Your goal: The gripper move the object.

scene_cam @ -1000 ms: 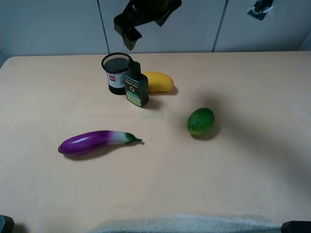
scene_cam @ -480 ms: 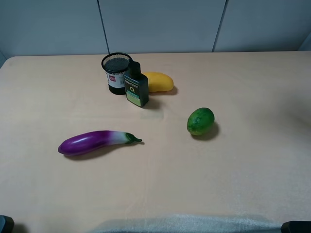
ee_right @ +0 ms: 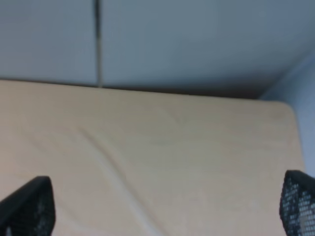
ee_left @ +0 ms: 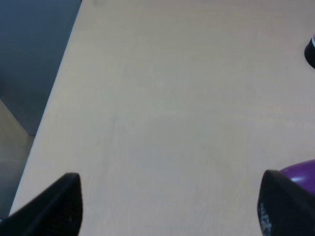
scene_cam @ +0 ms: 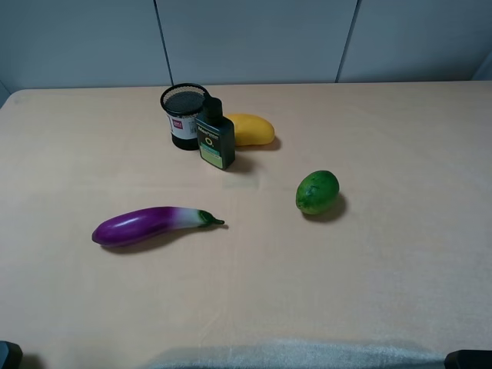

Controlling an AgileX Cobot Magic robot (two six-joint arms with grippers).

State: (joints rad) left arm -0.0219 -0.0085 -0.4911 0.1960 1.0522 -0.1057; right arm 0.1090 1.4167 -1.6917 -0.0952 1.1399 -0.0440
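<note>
From above, the arm that hung over the mesh cup [scene_cam: 184, 115] a second ago has left the frame, and the bottle [scene_cam: 215, 135] stands untouched just in front of the cup, beside the yellow fruit [scene_cam: 250, 129]. The left gripper [ee_left: 170, 204] and right gripper [ee_right: 167, 206] both show fingers spread wide over bare table, and the right one is still moving

1. The left gripper [ee_left: 170, 206] is showing only two black fingers [ee_left: 51, 206], each with a rounded matte tip, above the table [ee_left: 172, 98].
2. The right gripper [ee_right: 165, 206] is showing two black fingers [ee_right: 29, 206]; their faces are carrying a fine mesh-like texture.
3. Cables and screws are lying outside both wrist views.
</note>
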